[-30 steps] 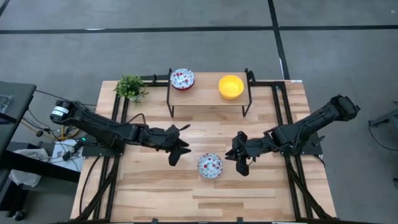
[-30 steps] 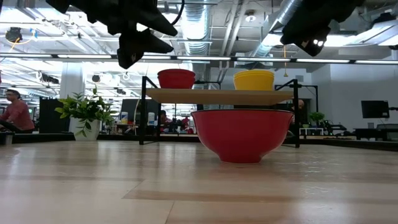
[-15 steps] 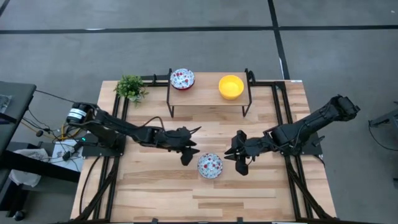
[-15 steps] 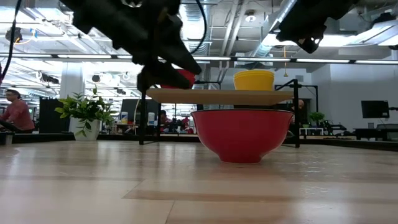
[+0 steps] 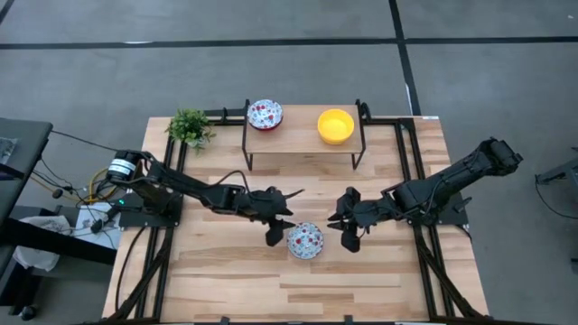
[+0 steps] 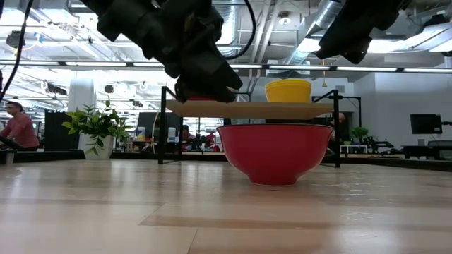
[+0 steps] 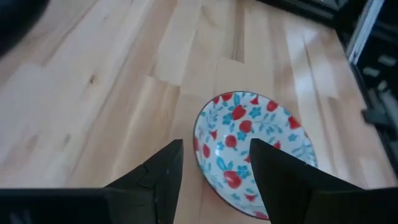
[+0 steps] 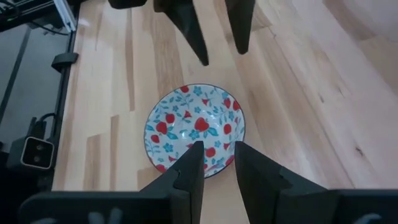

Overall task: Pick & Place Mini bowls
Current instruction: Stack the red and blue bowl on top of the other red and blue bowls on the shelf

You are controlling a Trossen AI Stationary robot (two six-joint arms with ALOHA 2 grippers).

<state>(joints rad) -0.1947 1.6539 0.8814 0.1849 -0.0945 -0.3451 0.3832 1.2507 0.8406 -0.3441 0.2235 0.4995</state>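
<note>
Left gripper, fingers partly open, hangs just beside the floral mini bowl on the side toward the raised shelf, its tips straddling the near rim in the left wrist view, so it looks the nearer arm for a rim pinch. That bowl sits upright on the table, well in front of the shelf, where a second floral bowl and a yellow bowl rest. Right gripper waits on the bowl's opposite side, jaws partly apart and empty, though its height above the wood is hard to judge.
</note>
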